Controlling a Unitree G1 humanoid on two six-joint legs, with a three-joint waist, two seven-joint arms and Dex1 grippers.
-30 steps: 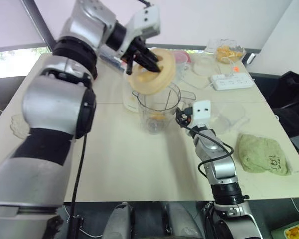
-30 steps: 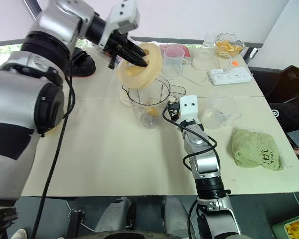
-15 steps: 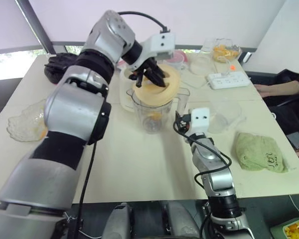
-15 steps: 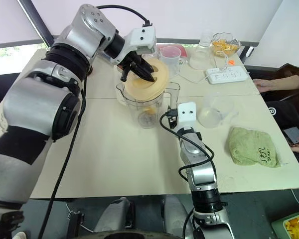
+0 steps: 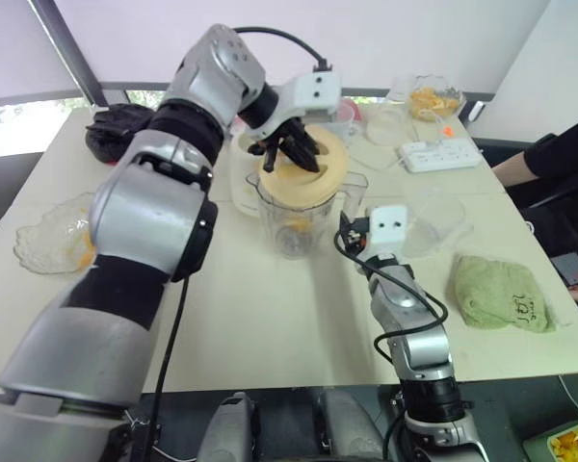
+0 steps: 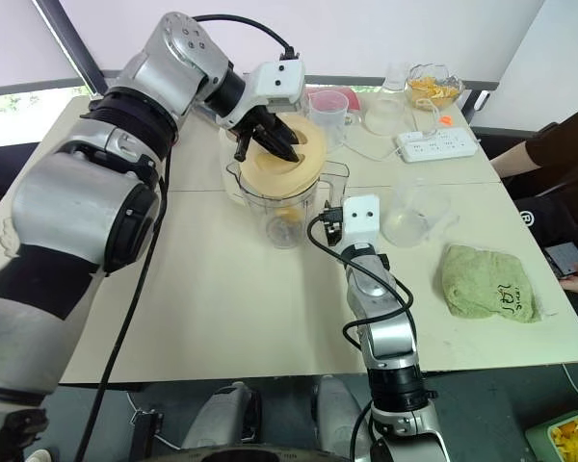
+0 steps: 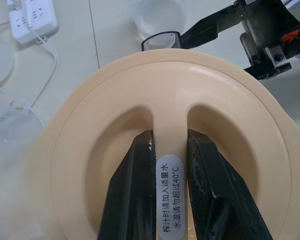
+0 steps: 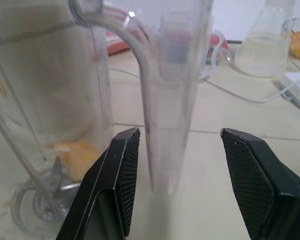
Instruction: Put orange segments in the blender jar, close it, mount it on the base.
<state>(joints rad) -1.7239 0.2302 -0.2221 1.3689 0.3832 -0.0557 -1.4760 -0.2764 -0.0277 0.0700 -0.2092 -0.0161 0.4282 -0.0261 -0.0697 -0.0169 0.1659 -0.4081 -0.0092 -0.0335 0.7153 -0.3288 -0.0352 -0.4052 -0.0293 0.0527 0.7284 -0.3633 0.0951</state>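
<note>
The clear blender jar [image 5: 303,219] stands mid-table with orange segments [image 8: 77,152] at its bottom by the blade. A pale yellow round lid [image 5: 305,171] lies slightly tilted at the jar's mouth. My left gripper [image 7: 170,165] is shut on the lid's raised middle ridge, one black finger [image 7: 135,192] on each side. Level at the jar's right side, my right gripper [image 8: 180,134] is open, and the jar's handle [image 8: 165,100] stands between its fingers with a gap on both sides. The cream-white base [image 5: 242,183] peeks out behind the jar, mostly hidden.
Behind the jar stand a pink-rimmed cup [image 5: 345,114], a flask [image 5: 390,125], a bowl of peel scraps [image 5: 433,99] and a power strip [image 5: 439,154]. A clear bowl [image 5: 441,223] and green cloth [image 5: 501,294] lie right. A glass dish [image 5: 50,239] lies left. A person's arm [image 5: 549,159] reaches in far right.
My left gripper has brought the lid down from above the jar to its mouth. The right gripper has kept its place at the handle. The camera shifted.
</note>
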